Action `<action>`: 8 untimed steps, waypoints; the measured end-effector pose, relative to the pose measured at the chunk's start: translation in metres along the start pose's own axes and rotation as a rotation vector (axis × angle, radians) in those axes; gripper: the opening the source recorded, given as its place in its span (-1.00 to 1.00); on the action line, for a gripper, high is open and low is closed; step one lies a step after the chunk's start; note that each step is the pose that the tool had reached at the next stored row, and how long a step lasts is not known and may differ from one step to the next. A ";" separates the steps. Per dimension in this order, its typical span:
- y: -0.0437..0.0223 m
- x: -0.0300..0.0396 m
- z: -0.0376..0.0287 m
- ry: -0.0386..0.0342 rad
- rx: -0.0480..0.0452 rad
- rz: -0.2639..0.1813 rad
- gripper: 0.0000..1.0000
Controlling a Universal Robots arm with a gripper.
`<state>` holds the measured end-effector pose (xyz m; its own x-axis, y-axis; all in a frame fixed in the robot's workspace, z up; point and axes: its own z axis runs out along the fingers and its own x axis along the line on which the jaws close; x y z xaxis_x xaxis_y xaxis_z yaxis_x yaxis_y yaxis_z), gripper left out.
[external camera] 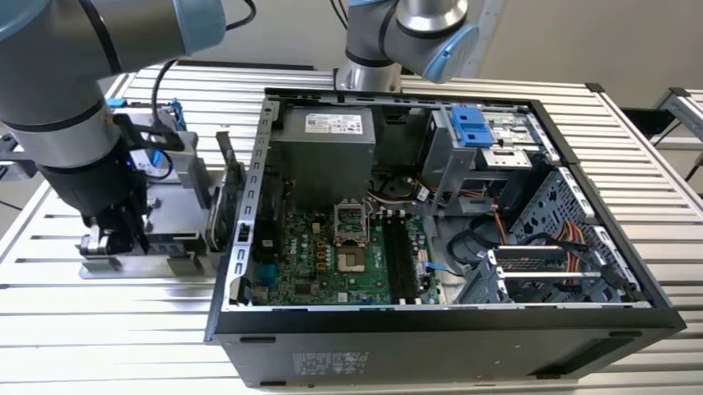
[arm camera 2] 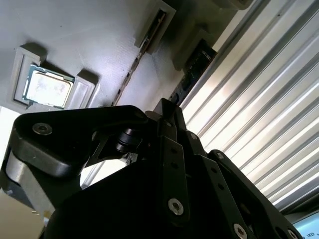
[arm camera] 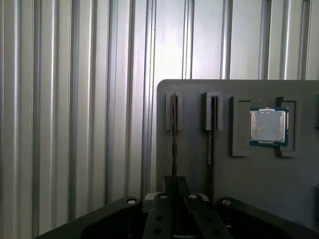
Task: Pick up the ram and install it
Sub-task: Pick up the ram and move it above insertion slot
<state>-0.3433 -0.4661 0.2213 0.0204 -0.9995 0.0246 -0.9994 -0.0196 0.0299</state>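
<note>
The ram point(arm camera: 173, 129) is a thin stick standing on edge in a slot of the grey holder plate point(arm camera: 239, 184). Its near end runs in between the fingers of my gripper point(arm camera: 174, 199), which are drawn together on it. In the second wrist view the same ram point(arm camera 2: 142, 55) lies in its slot just beyond my gripper point(arm camera 2: 167, 112). In the exterior view my gripper point(external camera: 110, 245) is low over the holder point(external camera: 176, 240), on the exterior view's left of the open computer case point(external camera: 439, 329).
Another stick point(arm camera: 210, 129) stands in the neighbouring slot, and a processor chip point(arm camera: 269, 127) sits in a recess further along. Inside the case, the motherboard's long dark memory slots point(external camera: 401, 255) lie beside the processor socket point(external camera: 349, 222). A second arm point(external camera: 407, 33) stands behind the case.
</note>
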 end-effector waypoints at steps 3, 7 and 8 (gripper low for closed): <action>0.0001 0.0001 -0.0016 0.0001 -0.0001 0.000 -1.00; 0.0002 0.0001 -0.0042 0.0000 -0.0001 0.001 -1.00; 0.0002 0.0002 -0.0049 0.0000 -0.0001 0.001 -1.00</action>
<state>-0.3434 -0.4661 0.2262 0.0196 -0.9995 0.0246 -0.9994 -0.0189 0.0300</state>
